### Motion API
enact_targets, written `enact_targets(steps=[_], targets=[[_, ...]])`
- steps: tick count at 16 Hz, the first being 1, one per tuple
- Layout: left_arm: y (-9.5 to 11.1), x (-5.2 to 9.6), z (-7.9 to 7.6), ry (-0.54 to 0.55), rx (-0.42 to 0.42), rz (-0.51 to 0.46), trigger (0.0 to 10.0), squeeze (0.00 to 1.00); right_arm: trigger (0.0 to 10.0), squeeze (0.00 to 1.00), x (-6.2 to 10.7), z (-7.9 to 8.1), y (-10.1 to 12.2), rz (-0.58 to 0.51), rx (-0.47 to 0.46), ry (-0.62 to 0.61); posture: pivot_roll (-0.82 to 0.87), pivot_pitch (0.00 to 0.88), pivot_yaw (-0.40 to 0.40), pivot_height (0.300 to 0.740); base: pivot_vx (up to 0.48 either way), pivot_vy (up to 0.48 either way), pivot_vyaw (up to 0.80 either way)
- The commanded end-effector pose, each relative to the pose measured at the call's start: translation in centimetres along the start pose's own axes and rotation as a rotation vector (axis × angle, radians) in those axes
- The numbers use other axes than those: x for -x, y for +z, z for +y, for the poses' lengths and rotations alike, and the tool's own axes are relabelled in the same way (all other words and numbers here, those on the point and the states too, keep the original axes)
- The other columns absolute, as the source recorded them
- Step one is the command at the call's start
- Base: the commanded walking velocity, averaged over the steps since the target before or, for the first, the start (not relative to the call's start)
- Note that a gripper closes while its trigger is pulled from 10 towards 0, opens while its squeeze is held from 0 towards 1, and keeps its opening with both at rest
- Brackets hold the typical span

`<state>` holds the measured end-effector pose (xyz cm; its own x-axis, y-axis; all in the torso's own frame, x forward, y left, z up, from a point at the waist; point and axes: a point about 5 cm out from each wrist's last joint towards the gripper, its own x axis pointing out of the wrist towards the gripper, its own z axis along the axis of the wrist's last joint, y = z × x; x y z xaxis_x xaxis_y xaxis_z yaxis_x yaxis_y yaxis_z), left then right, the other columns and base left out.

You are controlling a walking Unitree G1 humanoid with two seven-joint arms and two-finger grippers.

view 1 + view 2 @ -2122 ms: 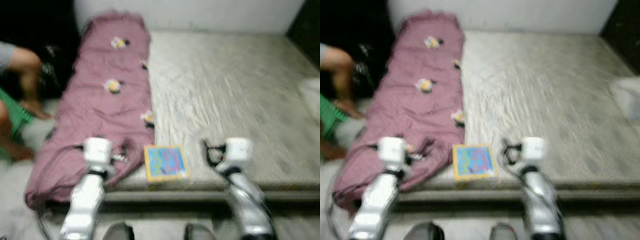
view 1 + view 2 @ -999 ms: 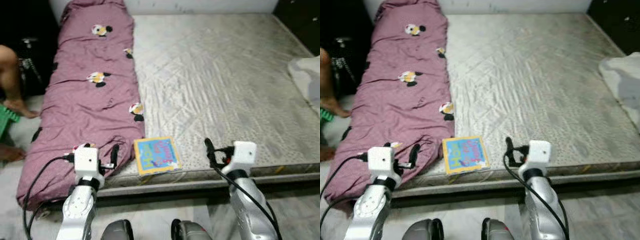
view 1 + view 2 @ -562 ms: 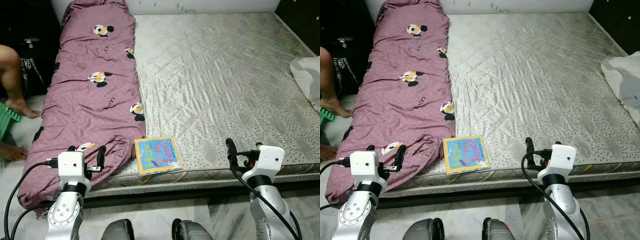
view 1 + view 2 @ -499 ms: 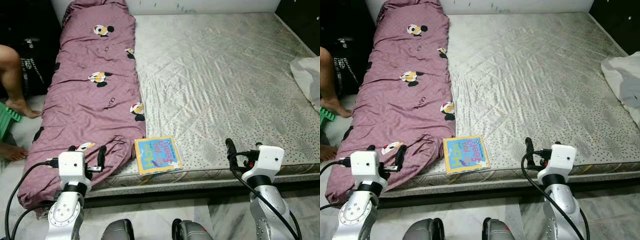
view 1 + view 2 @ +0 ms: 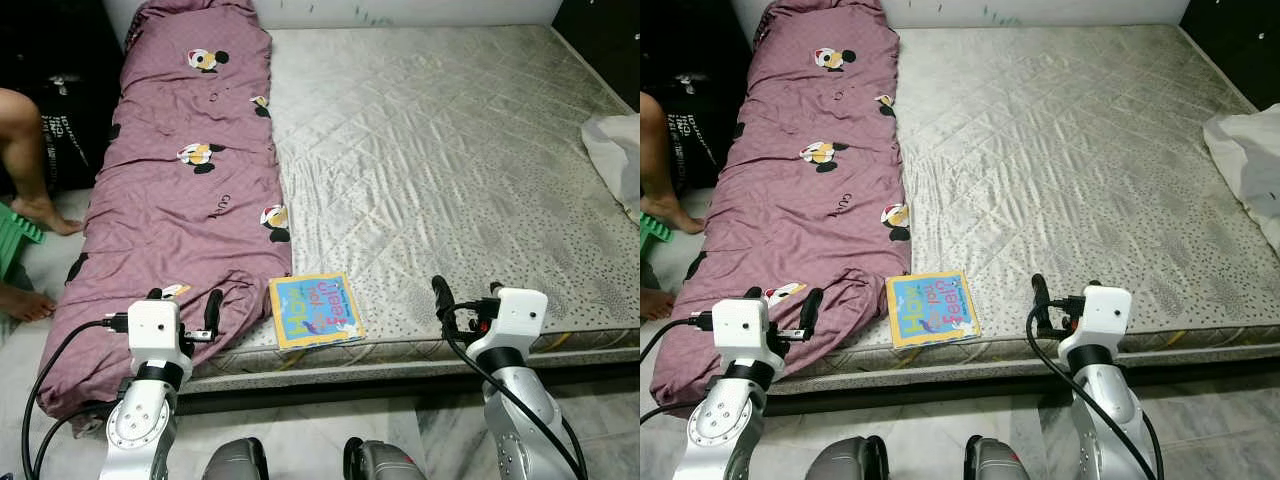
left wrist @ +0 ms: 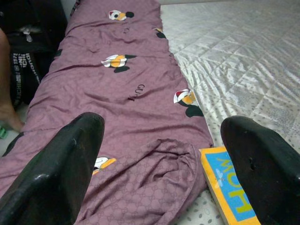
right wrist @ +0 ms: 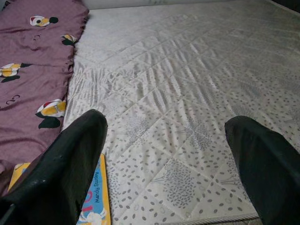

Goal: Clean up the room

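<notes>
A thin children's book (image 5: 315, 310) with a blue cover and yellow border lies flat on the grey mattress (image 5: 450, 160), close to its front edge. A long purple blanket (image 5: 180, 190) with cartoon prints covers the mattress's left strip and droops over the front corner. My left gripper (image 5: 183, 300) hovers open over the blanket's crumpled front end, left of the book. My right gripper (image 5: 467, 292) is open above the front edge, right of the book. Through the left wrist view the book's corner (image 6: 229, 192) shows by one finger (image 6: 70, 159). Neither gripper holds anything.
A white cloth (image 5: 615, 150) lies at the mattress's right edge. A person's bare leg (image 5: 30, 150) and a green stool (image 5: 15, 235) are on the floor at the left, beside dark bags. My feet (image 5: 300, 465) stand on pale floor just before the bed frame.
The view settled from blur to steady as the camera came closer to the bed. In the last half second both grippers drew slightly inward toward the book; the book and blanket stayed put.
</notes>
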<state>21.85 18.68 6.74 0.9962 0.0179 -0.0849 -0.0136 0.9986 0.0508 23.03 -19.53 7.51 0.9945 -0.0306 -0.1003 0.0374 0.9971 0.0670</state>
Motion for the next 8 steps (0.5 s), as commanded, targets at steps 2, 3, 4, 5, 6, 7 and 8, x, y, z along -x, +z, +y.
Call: enact_targets(steps=[2,3,4,5,6,7,8], targets=[[-0.12,-0.14,-0.02,-0.004,-0.007,0.006,10.0,0.00,10.0,0.00,0.31,0.12,-0.03,0.004,-0.003,0.003,-0.02,0.143,0.010,0.701,0.000,0.000,0.00],[-0.11,-0.17,-0.08,-0.005,-0.007,0.006,10.0,0.00,10.0,0.00,0.30,0.12,-0.02,0.003,-0.004,0.002,-0.02,0.143,0.010,0.696,0.000,0.000,0.00],[-0.14,-0.15,-0.22,-0.009,-0.005,0.008,10.0,0.00,10.0,0.00,0.26,0.13,0.02,0.001,-0.005,0.000,-0.02,0.144,0.011,0.696,0.000,0.000,0.00],[-0.15,-0.15,-0.27,-0.011,-0.005,0.008,10.0,0.00,10.0,0.00,0.22,0.15,0.00,0.001,-0.006,0.000,-0.02,0.142,0.011,0.696,0.000,0.000,0.00],[-0.18,-0.19,-0.32,-0.011,-0.005,0.009,10.0,0.00,10.0,0.00,0.13,0.18,-0.05,0.002,-0.005,0.000,-0.02,0.139,0.010,0.696,0.000,0.000,0.00],[-0.20,-0.25,-0.34,-0.010,-0.005,0.009,10.0,0.00,10.0,0.00,0.03,0.25,-0.10,0.003,-0.005,0.001,-0.02,0.134,0.010,0.696,0.000,0.000,0.00],[-0.20,-0.25,-0.34,-0.010,-0.005,0.009,10.0,0.00,10.0,0.00,0.03,0.25,-0.10,0.003,-0.005,0.001,-0.02,0.134,0.010,0.696,0.000,0.000,0.00]])
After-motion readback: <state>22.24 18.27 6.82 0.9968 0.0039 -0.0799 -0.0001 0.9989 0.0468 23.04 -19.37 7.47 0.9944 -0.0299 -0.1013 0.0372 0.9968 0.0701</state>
